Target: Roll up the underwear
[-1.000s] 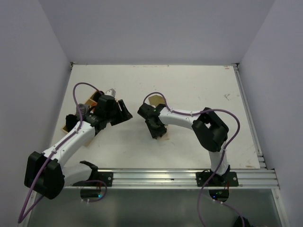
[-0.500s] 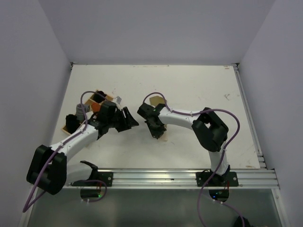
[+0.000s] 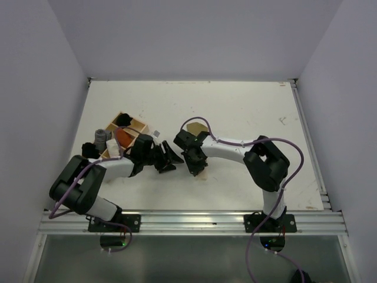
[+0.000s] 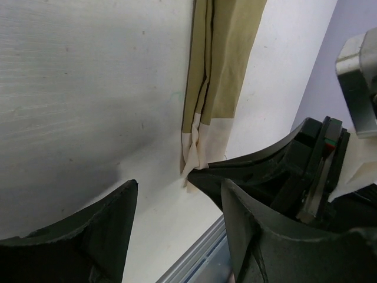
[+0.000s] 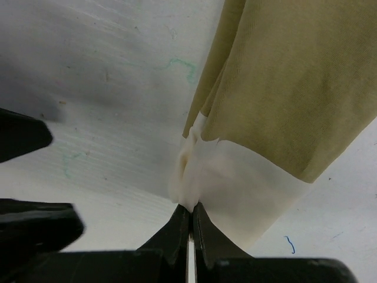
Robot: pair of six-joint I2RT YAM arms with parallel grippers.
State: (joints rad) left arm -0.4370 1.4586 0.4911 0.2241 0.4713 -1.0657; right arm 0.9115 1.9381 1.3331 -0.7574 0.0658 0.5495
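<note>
The underwear (image 5: pixel 283 88) lies near the middle of the white surface (image 3: pixel 247 106). It is folded into a long strip. Most of it is olive. The end near the arms is a cream band (image 5: pixel 235 183).

The right arm (image 3: pixel 235 144) reaches in from the right and bends down over the cloth, so from above only bits of cloth show. The right jaws are pressed together. They pinch the edge of the cream band, and the cloth bunches into a small bump there.

The left arm (image 3: pixel 112 168) lies low and reaches toward the middle. The left jaws are spread wide. They sit just left of the cream end and point at it. They do not touch the cloth. Bare surface shows between them. The black end of the right arm sits right in front of them, close to one side.

Off to the left is a wooden tray (image 3: pixel 140 125) with little boxes in it. An orange-red cloth (image 3: pixel 122 137) sits in one box and a black thing (image 3: pixel 123 119) in another. A grey roll (image 3: pixel 100 135) and another black thing (image 3: pixel 88 148) are at its left side. A small pale thing (image 3: pixel 156 134) just right of the tray is part of the left arm. A metal rail (image 3: pixel 206 221) runs along the near edge.
</note>
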